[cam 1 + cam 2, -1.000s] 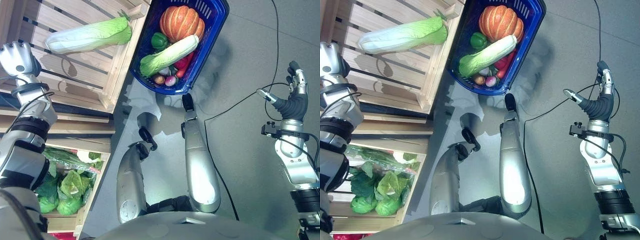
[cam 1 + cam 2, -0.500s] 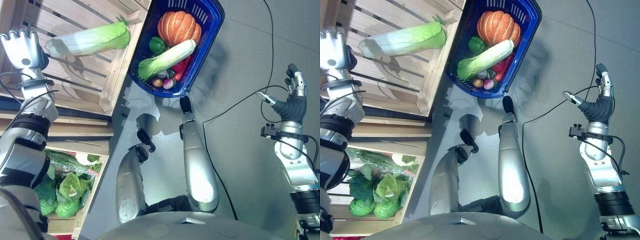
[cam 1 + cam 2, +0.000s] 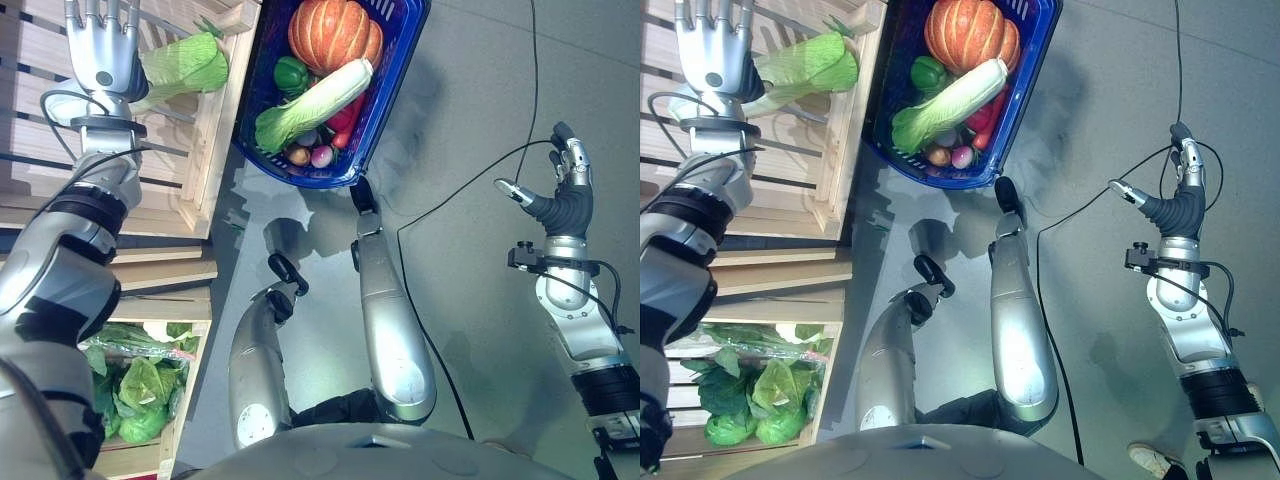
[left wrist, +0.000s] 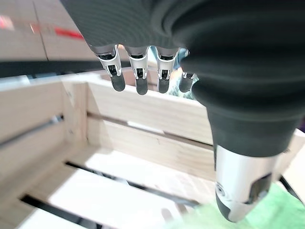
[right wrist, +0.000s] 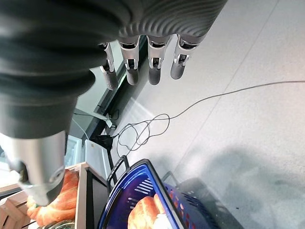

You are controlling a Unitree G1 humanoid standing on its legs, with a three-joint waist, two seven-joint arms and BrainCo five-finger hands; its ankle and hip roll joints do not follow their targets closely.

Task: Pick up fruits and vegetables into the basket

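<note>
From my head, my left hand (image 3: 100, 55) hovers flat-fingered over the leafy napa cabbage (image 3: 185, 65) in the slatted wooden crate (image 3: 205, 150); the blue plastic basket (image 3: 385, 95) holds a ribbed pumpkin (image 3: 333, 32). Right wrist: my right hand (image 5: 143, 57) hangs relaxed, empty, above grey floor (image 5: 248, 119).
</note>
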